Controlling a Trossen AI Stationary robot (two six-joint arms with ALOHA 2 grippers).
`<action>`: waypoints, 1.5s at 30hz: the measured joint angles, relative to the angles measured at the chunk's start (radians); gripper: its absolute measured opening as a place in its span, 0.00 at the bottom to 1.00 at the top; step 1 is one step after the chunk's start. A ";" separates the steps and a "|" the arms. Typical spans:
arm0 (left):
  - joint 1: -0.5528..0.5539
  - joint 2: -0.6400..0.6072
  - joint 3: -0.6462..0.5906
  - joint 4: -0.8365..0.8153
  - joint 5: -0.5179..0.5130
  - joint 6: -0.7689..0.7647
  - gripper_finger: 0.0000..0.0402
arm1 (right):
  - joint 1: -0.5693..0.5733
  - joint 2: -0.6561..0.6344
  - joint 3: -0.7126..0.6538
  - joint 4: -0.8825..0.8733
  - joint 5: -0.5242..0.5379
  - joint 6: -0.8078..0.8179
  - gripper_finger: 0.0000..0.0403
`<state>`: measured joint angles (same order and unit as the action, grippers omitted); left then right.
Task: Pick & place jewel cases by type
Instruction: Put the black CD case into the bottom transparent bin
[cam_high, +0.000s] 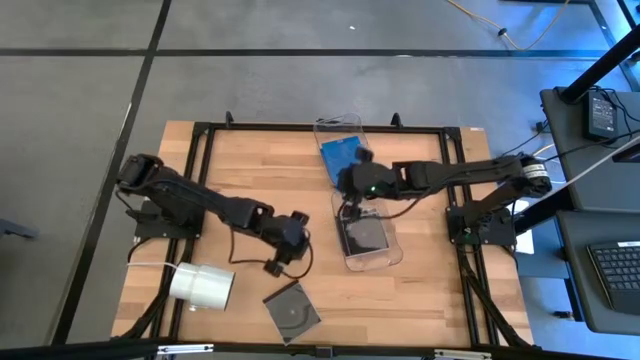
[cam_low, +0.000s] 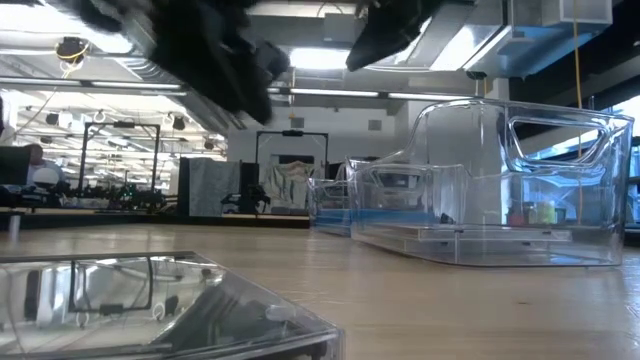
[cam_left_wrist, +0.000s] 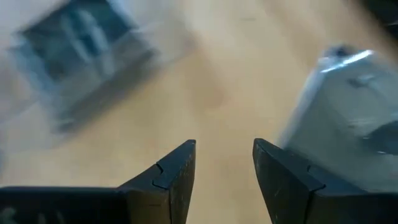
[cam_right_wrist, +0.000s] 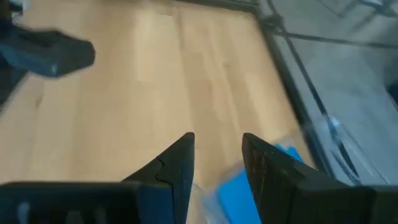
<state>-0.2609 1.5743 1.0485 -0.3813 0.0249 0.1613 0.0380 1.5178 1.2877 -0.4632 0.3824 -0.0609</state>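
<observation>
One dark case left loose on my table.

I see the dark case (cam_high: 292, 312) near the front edge beside the white roll (cam_high: 202, 286); my left gripper (cam_high: 275, 262) hovers spread and empty above, my right gripper (cam_high: 352, 180) empty between the bins (cam_high: 388, 255).

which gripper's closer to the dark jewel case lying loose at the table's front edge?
Left. The left gripper hangs open just behind the dark jewel case, empty. The right gripper, also open, is farther back between the two clear bins.

Two dark jointed arms (cam_high: 200, 205) — black cables, wedge-tipped fingers (cam_left_wrist: 171, 174).
</observation>
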 joint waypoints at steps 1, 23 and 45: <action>-0.018 -0.007 0.000 -0.006 0.031 -0.028 0.39 | 0.009 0.014 0.000 0.013 -0.011 -0.019 0.34; -0.126 0.255 -0.010 0.072 0.210 -0.201 0.40 | 0.033 0.124 0.000 -0.028 -0.002 -0.023 0.34; 0.065 0.288 -0.004 -0.034 0.131 -0.136 0.40 | 0.032 0.122 0.000 -0.099 0.185 -0.019 0.34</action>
<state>-0.1960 1.8623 1.0443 -0.4150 0.1559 0.0255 0.0704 1.6402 1.2873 -0.5622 0.5674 -0.0802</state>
